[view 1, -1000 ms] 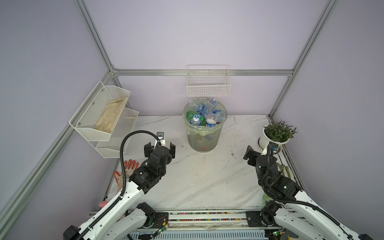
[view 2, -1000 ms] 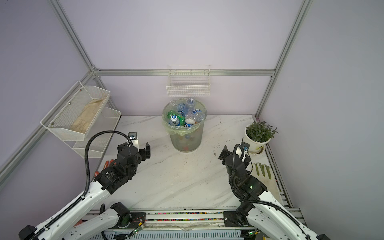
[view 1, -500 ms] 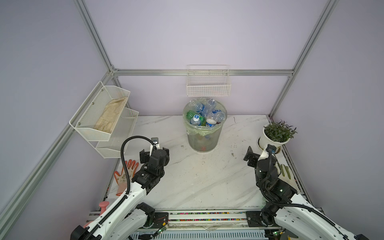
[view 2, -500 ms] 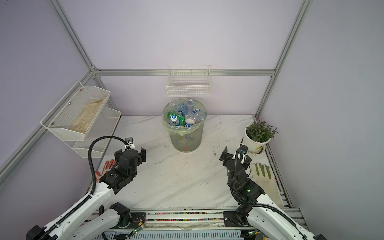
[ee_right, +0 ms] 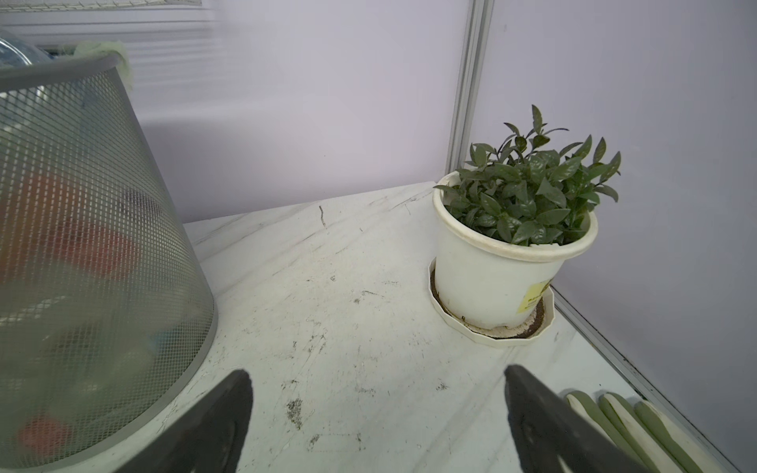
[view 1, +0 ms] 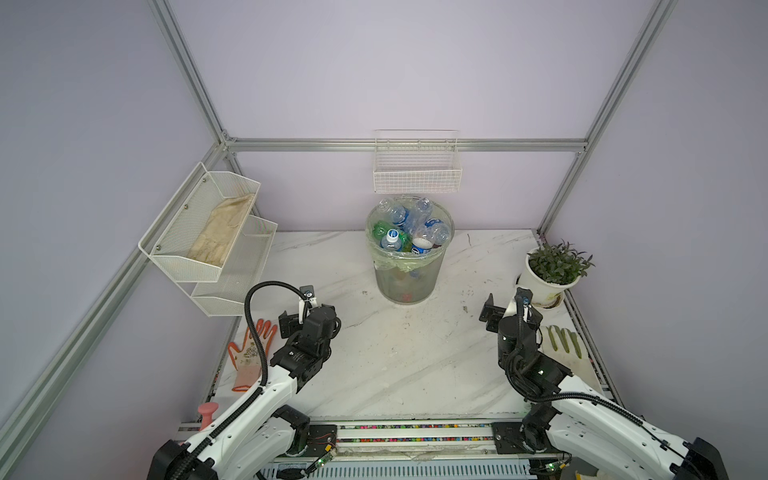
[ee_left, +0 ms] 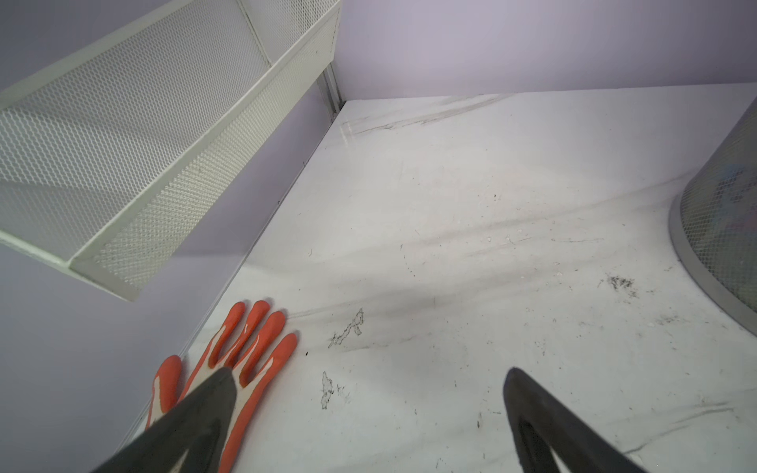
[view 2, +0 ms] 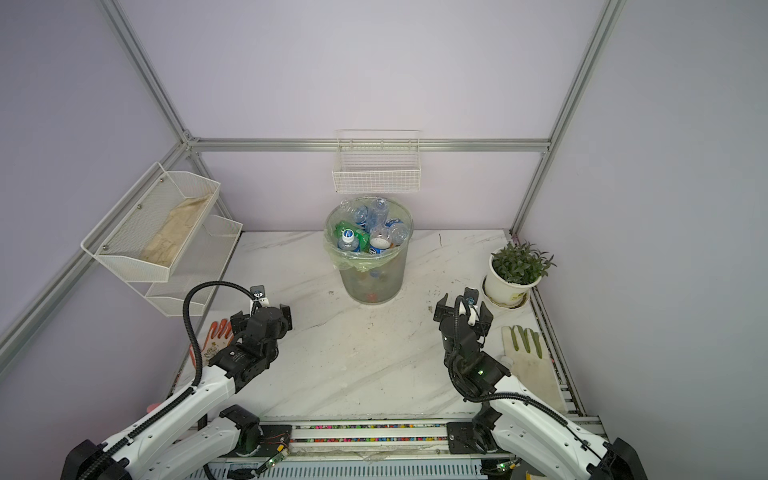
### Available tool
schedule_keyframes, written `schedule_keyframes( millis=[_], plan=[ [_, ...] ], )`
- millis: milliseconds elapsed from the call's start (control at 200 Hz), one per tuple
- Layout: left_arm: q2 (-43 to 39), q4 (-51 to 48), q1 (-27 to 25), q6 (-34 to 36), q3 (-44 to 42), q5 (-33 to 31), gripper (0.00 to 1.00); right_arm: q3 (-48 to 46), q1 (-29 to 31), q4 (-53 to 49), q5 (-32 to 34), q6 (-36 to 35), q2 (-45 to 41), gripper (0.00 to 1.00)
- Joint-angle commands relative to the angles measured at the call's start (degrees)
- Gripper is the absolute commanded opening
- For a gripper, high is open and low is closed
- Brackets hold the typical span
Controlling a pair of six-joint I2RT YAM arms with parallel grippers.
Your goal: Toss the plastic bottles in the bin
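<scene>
Plastic bottles [view 1: 409, 226] are at the back middle of the table [view 1: 395, 365], heaped to the rim inside the bin [view 1: 405, 282]. The left claw [ee_left: 368, 372] hangs wide open and empty over the table beside an orange glove [ee_left: 245, 348]. The right claw [ee_right: 377, 372], likewise spread and empty, faces the gap between bin and potted plant [ee_right: 491, 278], near a green glove [ee_right: 606, 413].

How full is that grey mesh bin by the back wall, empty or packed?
Packed. In both top views the bin shows plastic bottles heaped up to its rim.
</scene>
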Motion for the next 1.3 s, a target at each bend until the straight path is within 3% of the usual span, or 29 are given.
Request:
schedule_keyframes(
  millis=[0,330,555,785,1035,1250,1295],
  plan=[
    [0.4,1.7,0.3,-2.8,-1.4,-2.7,1.00,-2.3,-0.2,5.8,2.0,-1.2,0.8,0.97],
    [-1.1,-1.0,0.3,-3.4,-1.6,-5.4,1.00,-9.0,-0.3,12.9,3.4,-0.8,1.8,0.98],
    [-1.1,-2.9,0.0,-3.9,-1.0,-6.0,1.00,-9.1,-2.9,12.6,6.8,1.9,1.4,0.98],
    [-5.2,-4.2,-0.5,-5.1,-2.3,-7.0,1.00,-11.0,-5.6,11.4,7.5,4.0,-4.9,0.97],
    [-7.9,-4.2,-3.0,-5.0,-3.5,-9.8,1.00,-9.6,-5.7,10.9,8.8,5.5,-1.0,0.97],
    [-11.7,-4.2,-3.5,-5.7,-6.1,-12.9,1.00,-10.5,-6.1,12.0,8.5,4.7,-3.2,0.97],
    [-11.5,1.1,-3.6,-4.4,-10.7,-14.7,1.00,-10.8,-6.4,12.4,7.4,4.0,-3.8,0.97]
  ],
)
